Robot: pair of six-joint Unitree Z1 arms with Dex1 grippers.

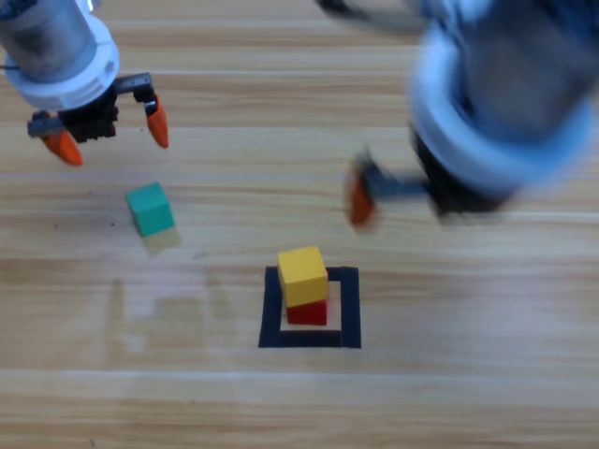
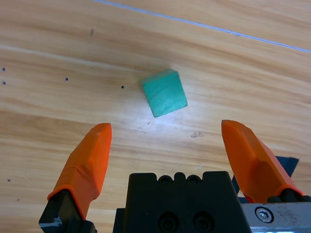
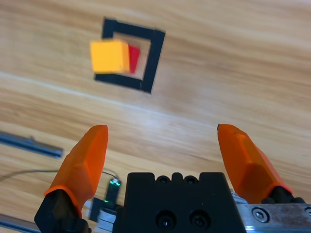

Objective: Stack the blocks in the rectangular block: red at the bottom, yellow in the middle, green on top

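Three cubes: one red cube (image 1: pixel 307 312), one yellow cube (image 1: pixel 302 275), one green cube (image 1: pixel 150 208); one tape square (image 1: pixel 350 309).

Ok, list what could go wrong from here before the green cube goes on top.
1. The green cube lies turned at an angle to the open left pincer, so the jaws may close on its corners and twist or flick it.
2. The yellow cube sits a little off the red cube inside the black tape outline; a third cube set down hard could topple the stack.
3. The right pincer, open and near the stack, could knock it.
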